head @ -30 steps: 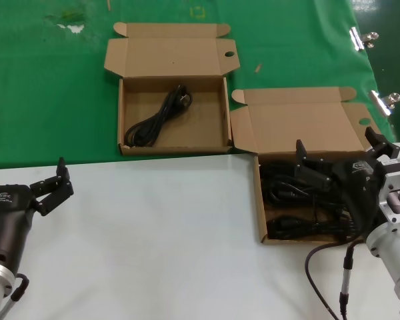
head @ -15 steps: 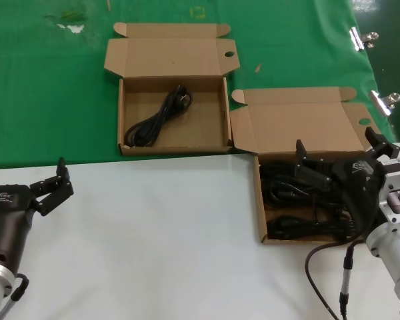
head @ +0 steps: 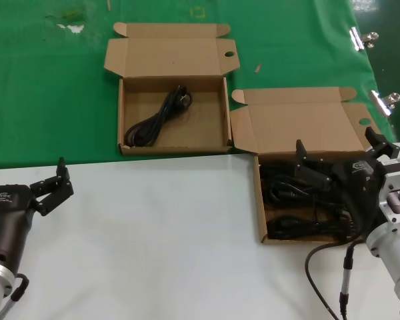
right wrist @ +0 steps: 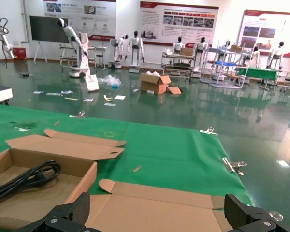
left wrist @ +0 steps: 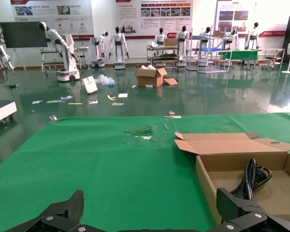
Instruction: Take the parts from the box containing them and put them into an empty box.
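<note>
At counter's right edge, right hand [head: 318, 167] hangs spread wide, empty, over oblong box [head: 300, 137] of black power cords [head: 300, 223]; no change, no grasp. One cord [head: 159, 119] in squarer box [head: 173, 143]. Left hand [head: 53, 190] open, near-left corner.

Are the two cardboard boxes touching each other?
Cannot tell. In the head view the right box's lid flap reaches the left box's front corner, but whether they meet or just overlap in the picture isn't clear.

Robotics lab hall: white humanoid robots [left wrist: 118, 43] lined along wall, display posters [right wrist: 179, 21], glossy green floor [right wrist: 159, 108].
</note>
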Tool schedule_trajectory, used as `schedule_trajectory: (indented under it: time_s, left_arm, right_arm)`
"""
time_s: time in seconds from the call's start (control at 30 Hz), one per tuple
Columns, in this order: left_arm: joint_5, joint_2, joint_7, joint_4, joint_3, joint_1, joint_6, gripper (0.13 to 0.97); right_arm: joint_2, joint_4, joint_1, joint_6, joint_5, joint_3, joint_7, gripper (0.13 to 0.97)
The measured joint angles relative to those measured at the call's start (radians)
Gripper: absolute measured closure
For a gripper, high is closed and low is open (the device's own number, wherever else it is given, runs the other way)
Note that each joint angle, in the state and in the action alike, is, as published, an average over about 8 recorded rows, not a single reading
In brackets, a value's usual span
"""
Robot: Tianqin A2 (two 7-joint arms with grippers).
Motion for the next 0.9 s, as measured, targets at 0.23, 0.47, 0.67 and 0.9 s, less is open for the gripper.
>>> schedule_trajectory:
  time_s: [0.23,0.47,0.67,0.9]
  left_arm:
    - [0.0,0.0,0.0,0.0,0.0,0.0,0.0,0.132]
    - [0.0,0.0,0.0,0.0,0.0,0.0,0.0,0.132]
    - [0.0,0.0,0.0,0.0,0.0,0.0,0.0,0.132]
    - [0.0,0.0,0.0,0.0,0.0,0.0,0.0,0.132]
  right_arm:
    - [0.0,0.0,0.0,0.0,0.0,0.0,0.0,0.129]
    - [0.0,0.0,0.0,0.0,0.0,0.0,0.0,0.129]
    - [0.0,0.0,0.0,0.0,0.0,0.0,0.0,0.129]
    - [0.0,0.0,0.0,0.0,0.0,0.0,0.0,0.129]
